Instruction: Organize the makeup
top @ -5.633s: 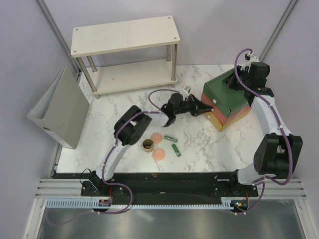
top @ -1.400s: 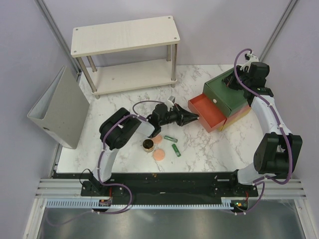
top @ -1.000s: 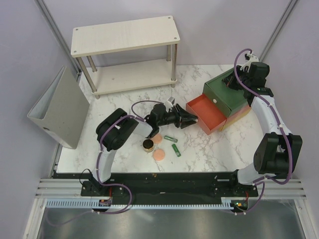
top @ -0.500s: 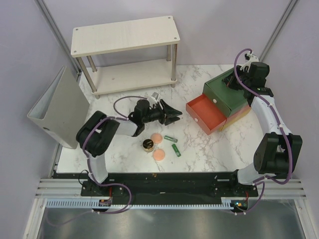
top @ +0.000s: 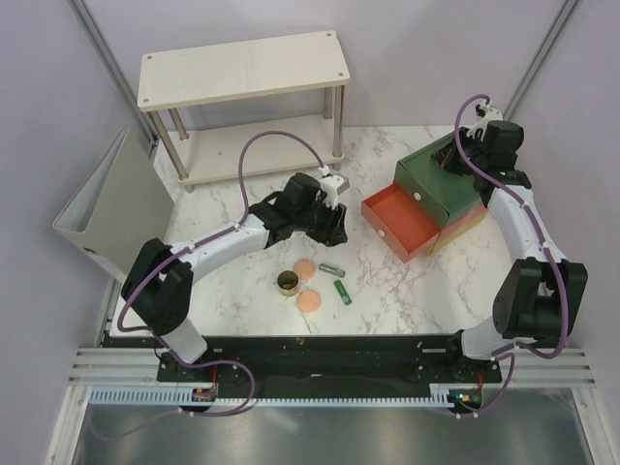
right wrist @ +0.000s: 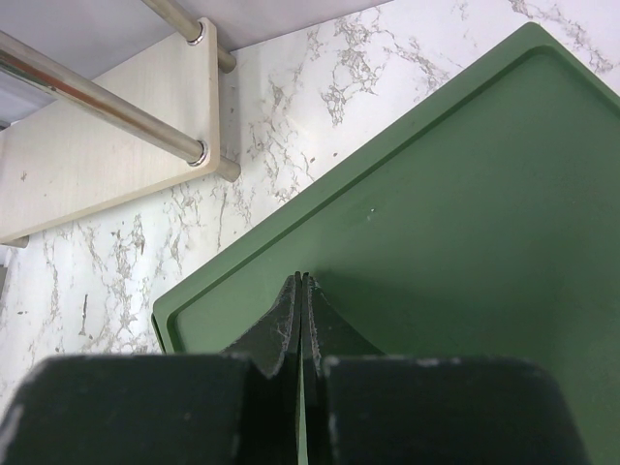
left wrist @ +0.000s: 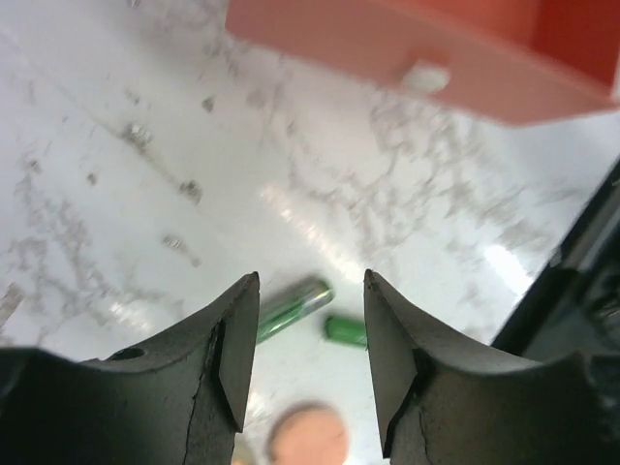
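Note:
Two short dark green tubes, two peach-pink discs and a dark gold-rimmed jar lie on the marble table. My left gripper hangs open and empty above the table just behind them. In the left wrist view the left gripper frames one tube, with the other tube and a disc beside it. My right gripper is shut, resting on the green top of the drawer box. No mint-green or grey-orange tube is in view.
The green-red-yellow drawer box stands at the right with its red drawer pulled out towards the left; the drawer front shows in the left wrist view. A wooden two-tier shelf stands at the back, a grey binder at the left.
The left gripper pulled the red drawer out, let go of it and drew back left. Now its arm is stretched out and the gripper points down over the tubes. The right arm has not moved.

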Robot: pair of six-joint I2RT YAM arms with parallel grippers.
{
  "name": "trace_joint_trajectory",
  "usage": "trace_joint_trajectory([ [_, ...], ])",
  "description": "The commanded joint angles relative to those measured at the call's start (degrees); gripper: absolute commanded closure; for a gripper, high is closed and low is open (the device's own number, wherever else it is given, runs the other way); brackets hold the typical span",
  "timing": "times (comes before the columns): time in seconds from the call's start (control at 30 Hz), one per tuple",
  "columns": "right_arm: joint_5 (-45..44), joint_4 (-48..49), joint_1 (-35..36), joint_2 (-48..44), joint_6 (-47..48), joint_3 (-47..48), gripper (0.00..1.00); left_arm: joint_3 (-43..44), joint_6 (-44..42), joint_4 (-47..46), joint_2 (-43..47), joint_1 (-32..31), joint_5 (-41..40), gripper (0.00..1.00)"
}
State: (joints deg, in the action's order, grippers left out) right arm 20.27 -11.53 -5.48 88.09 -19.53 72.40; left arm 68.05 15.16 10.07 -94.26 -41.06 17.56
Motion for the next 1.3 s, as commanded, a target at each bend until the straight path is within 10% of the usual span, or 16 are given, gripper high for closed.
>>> trace_joint_trajectory([
  [0.0,-1.8,-19.7,0.6,5.9,2.6,-5.8,1.00,-0.5,-22.5,13.3,1.5,-1.3,-8.2,0.46],
  [0.87,-1.1,-19.8,0.6,6.1,2.5,-5.6,1.00,3.0,-42.2,17.2,-11.5,-7.2,-5.5,0.45],
  [1.2,-1.4,-19.8,0.6,6.3,2.7,-5.6,1.00,5.6,-42.3,17.4,-16.4,-7.2,-7.3,0.67],
  [1.27,-1.4,-19.7,0.6,6.4,2.7,-5.5,1.00,5.6,-42.3,17.3,-16.7,-7.3,-7.5,0.85],
])
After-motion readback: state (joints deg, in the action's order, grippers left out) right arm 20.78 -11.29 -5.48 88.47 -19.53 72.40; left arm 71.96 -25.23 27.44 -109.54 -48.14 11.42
